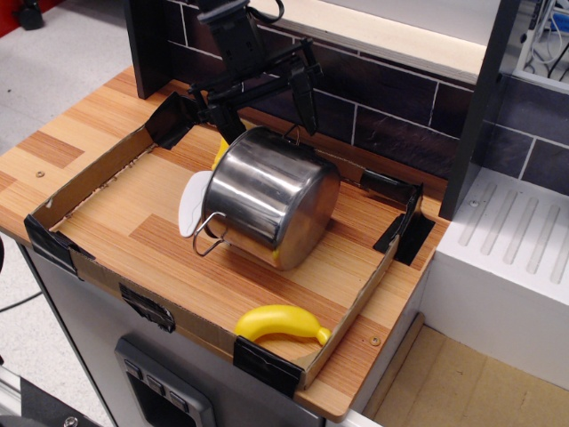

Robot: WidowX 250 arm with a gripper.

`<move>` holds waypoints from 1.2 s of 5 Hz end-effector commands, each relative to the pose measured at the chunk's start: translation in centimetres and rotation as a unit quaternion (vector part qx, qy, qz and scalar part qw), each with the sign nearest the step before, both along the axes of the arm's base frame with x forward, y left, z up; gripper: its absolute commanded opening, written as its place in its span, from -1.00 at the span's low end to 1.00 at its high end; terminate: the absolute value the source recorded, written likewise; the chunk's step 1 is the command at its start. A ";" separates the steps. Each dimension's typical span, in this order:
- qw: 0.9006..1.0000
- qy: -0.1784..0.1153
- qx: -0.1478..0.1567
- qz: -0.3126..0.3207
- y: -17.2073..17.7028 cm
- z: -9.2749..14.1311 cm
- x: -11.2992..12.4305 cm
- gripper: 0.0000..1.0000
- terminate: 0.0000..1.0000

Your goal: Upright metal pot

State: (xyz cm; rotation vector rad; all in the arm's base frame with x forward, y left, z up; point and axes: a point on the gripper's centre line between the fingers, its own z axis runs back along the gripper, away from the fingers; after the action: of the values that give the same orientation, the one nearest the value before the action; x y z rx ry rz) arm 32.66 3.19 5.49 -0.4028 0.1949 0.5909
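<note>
The shiny metal pot (pixel 268 197) lies on its side in the middle of the cardboard-walled tray (pixel 98 169), its mouth facing the back left. One wire loop handle (pixel 206 240) sticks out at the front and another shows at the top back. My black gripper (pixel 264 108) hangs just above and behind the pot's upper rear edge. Its two fingers (pixel 307 98) are spread wide apart and hold nothing.
A yellow banana (pixel 280 323) lies at the tray's front edge. A white spatula with a yellow handle (pixel 197 197) lies under the pot's left side. A dark tiled wall (pixel 382 98) rises behind. A white rack (pixel 511 249) stands to the right.
</note>
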 end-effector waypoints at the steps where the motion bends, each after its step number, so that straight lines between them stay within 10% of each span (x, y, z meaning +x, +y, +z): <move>1: 1.000 0.014 0.001 0.002 -0.3 -0.8 0.0 1.00 -1.00; 2: 1.000 0.007 -0.005 -0.003 -0.6 -0.8 -0.3 1.00 -1.00; 3: 1.000 -0.003 -0.003 -0.007 -0.6 -0.6 -0.7 -1.00 -1.00; 6: 0.989 -0.096 0.108 0.014 0.7 2.6 0.0 -1.00 -1.00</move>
State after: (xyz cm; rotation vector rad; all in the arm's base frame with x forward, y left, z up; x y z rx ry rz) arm 32.42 3.63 6.12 -0.2258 -0.0222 0.5928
